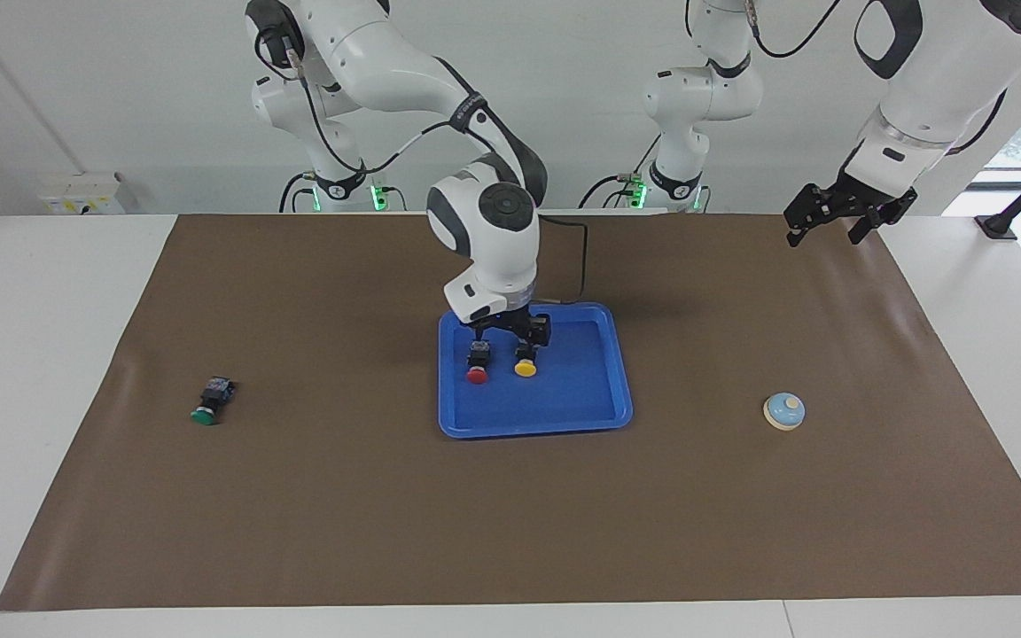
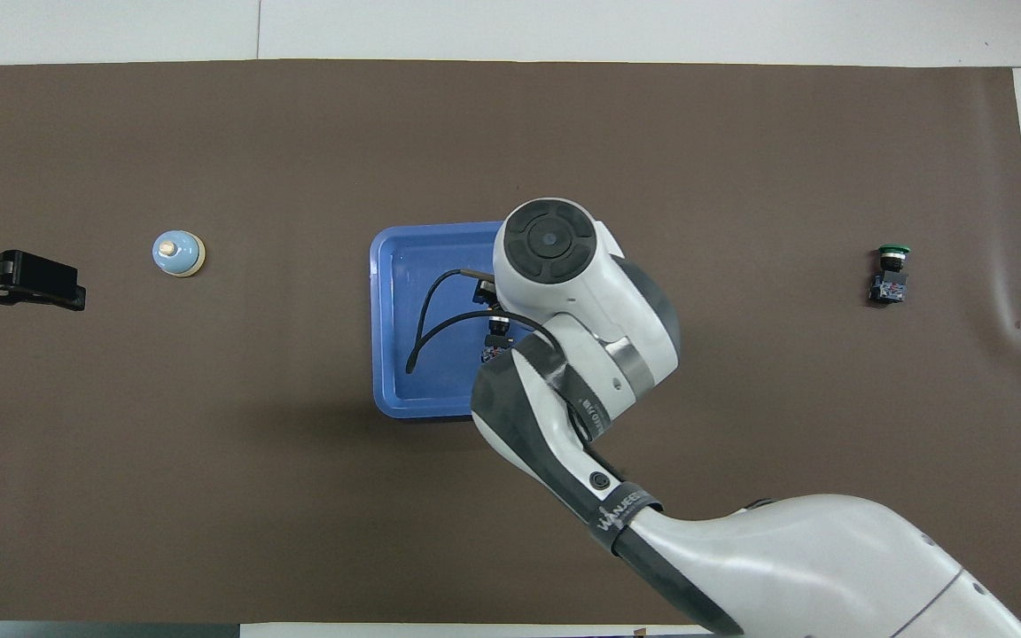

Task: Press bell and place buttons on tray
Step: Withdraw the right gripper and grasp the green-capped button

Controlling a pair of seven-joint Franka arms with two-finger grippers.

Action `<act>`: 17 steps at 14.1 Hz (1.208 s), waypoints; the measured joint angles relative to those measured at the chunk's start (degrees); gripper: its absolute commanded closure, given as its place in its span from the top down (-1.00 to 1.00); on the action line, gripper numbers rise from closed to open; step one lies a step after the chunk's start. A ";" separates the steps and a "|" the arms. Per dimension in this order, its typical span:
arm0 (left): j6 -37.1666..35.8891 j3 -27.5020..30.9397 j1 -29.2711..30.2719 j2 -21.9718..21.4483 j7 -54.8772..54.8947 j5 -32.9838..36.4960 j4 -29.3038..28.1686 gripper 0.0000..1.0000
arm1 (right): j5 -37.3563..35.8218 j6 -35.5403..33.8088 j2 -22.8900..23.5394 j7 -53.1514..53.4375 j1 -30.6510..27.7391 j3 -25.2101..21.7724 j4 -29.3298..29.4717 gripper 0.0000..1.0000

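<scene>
Right gripper: low over the tray, at the middle of it, directly above the red and yellow buttons. Its fingers are spread, not closed on anything. From overhead the arm's wrist hides it.
Left gripper: raised over the left arm's end of the counter, arm waiting, nothing in it; fingers fully open.
Tray: mid-counter on the brown mat, flat.
Red button: in the tray, lying with its cap pointing away from the robots.
Yellow button: in the tray, just beside the red one, lying the same way.
Green button: on the mat toward the right arm's end of the counter, well apart from the tray, on its side.
Bell: upright on the mat toward the left arm's end, well apart from the tray, nothing touching it.
</scene>
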 measured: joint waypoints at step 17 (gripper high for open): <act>0.00 0.00 0.00 0.00 0.00 0.00 0.00 1.00 | -4.42 6.68 -5.22 -45.82 -41.49 -0.87 -11.11 1.00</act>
